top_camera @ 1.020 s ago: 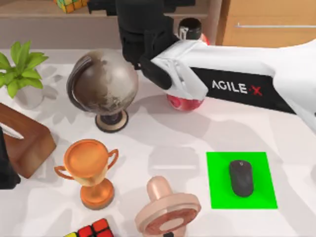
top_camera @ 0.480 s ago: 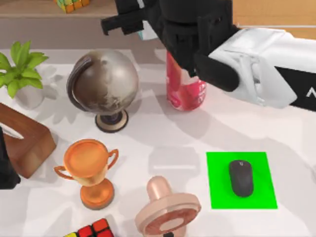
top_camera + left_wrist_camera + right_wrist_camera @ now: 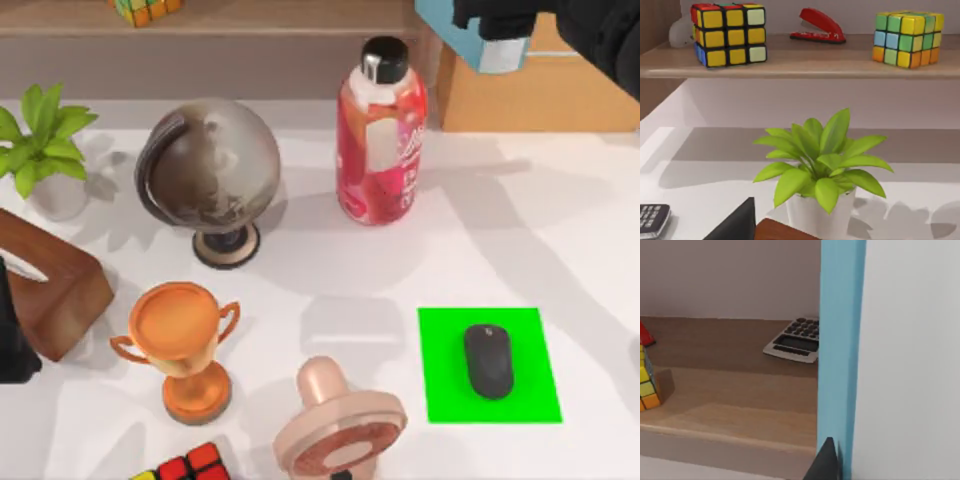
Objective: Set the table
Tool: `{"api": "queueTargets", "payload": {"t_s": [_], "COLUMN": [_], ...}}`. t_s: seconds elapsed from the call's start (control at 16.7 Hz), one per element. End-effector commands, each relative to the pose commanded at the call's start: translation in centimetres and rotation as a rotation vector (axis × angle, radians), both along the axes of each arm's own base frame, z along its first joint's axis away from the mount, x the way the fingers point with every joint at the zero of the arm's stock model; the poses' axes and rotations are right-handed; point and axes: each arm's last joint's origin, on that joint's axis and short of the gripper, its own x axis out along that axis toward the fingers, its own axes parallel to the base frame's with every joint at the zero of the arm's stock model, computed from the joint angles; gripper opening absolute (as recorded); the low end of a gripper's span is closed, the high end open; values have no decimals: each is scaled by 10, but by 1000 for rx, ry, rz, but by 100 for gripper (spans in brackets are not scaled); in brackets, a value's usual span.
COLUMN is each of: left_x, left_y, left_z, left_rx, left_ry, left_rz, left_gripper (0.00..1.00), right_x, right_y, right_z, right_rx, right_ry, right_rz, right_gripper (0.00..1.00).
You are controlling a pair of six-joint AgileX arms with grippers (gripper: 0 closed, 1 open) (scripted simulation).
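right claw withdrawn to rear-right | bottle label unreadable | table

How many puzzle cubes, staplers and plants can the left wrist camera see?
Puzzle cubes: 2
Stapler: 1
Plant: 1
Total: 4

Rubik's cube and fan cropped at bottom edge
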Motion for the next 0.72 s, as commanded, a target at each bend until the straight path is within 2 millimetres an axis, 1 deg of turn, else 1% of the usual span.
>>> {"api": "queueTargets", "payload": {"t_s": [0.18, 0.48, 0.6, 0.72], "left_x": [0, 0, 0, 0], "left_y": [0, 0, 0, 0], "left_z": [0, 0, 0, 0], "left_rx": [0, 0, 0, 0], "left_ry": [0, 0, 0, 0], "left_rz": [0, 0, 0, 0], "left_gripper": [100, 100, 100, 100], "right_x": [2, 8, 8, 8], "right_y": [-62, -162, -198, -230], "right_z": [-17, -58, -75, -90], "right_rx": [86, 299, 413, 541], "right_ry": [56, 139, 155, 160], "right_rz": [-165, -499, -620, -715], "right_gripper": [0, 0, 0, 0]}}
